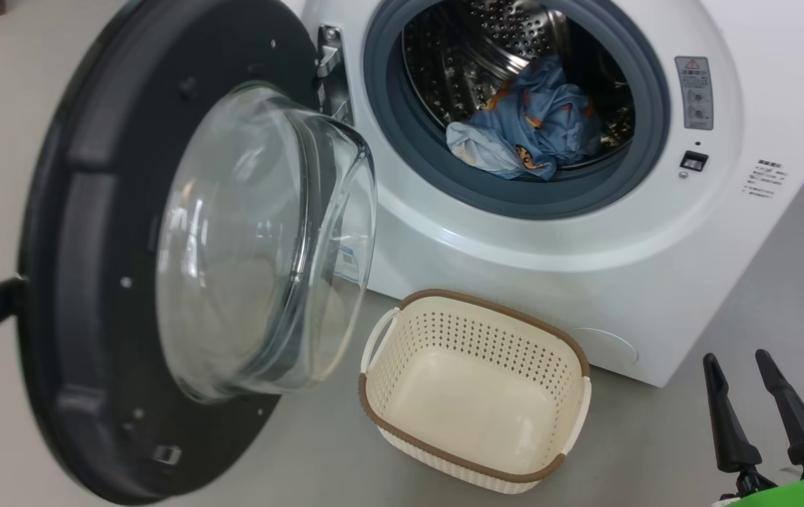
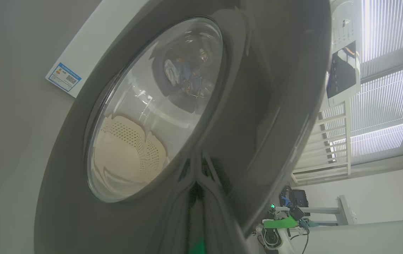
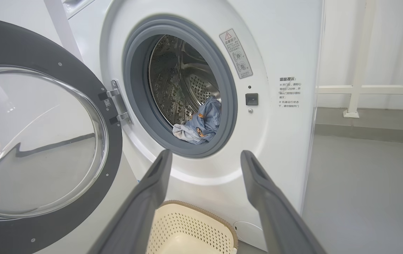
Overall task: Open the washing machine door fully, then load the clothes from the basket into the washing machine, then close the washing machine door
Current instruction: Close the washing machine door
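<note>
Glossy black, the washing machine door (image 1: 92, 211) stands wide open to the left of the white washing machine (image 1: 514, 253), its clear glass bowl (image 1: 254, 239) bulging forward. The left gripper (image 1: 1, 299), fingers pressed together, meets the door's outer rim at the far left of the head view. Its wrist view looks close along the door's dark outer face. The right gripper (image 1: 734, 358) hangs low at the right with its two fingers spread apart, well clear of the door and off to the right of the basket (image 1: 486, 331). The clothes (image 1: 529, 134) lie bunched in the steel drum (image 1: 458, 63), just behind the lower lip of the grey gasket (image 1: 655, 105). The basket sits on the floor just in front of the machine, its bare cream bottom showing. Right of the opening is a grey warning sticker (image 1: 693, 91) with a red triangle. Below and beside it are printed Chinese lines (image 3: 288, 79) headed "温馨提示". A blue label (image 2: 64, 77) on the machine's white panel is too small to read.
</note>
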